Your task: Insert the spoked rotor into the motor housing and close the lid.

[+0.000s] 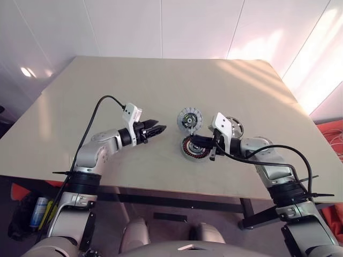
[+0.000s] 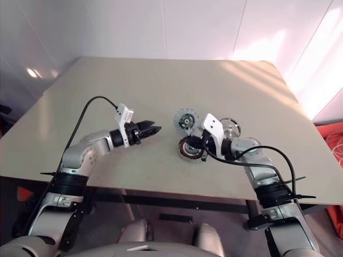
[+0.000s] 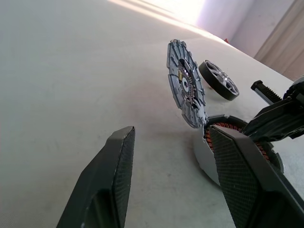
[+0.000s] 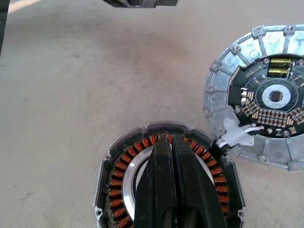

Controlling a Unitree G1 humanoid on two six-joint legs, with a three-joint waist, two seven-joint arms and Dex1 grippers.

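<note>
Round grey motor housing [image 4: 167, 187], copper-orange windings

A pale beige table [image 1: 107, 107] is carrying the motor housing [image 1: 194, 148] under the right gripper [image 1: 202, 143], its lid [image 1: 189, 118] lying open just beyond, the spoked rotor [image 1: 233, 127] resting beside that claw

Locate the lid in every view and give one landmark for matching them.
Left eye view: the lid stands open at centre, behind the motor housing.
Right eye view: the lid is at centre, again behind the housing.
Left wrist view: the lid is seen nearly edge-on, upright.
Right wrist view: the lid is at the right edge.
Landmark: the housing's copper windings.
</note>
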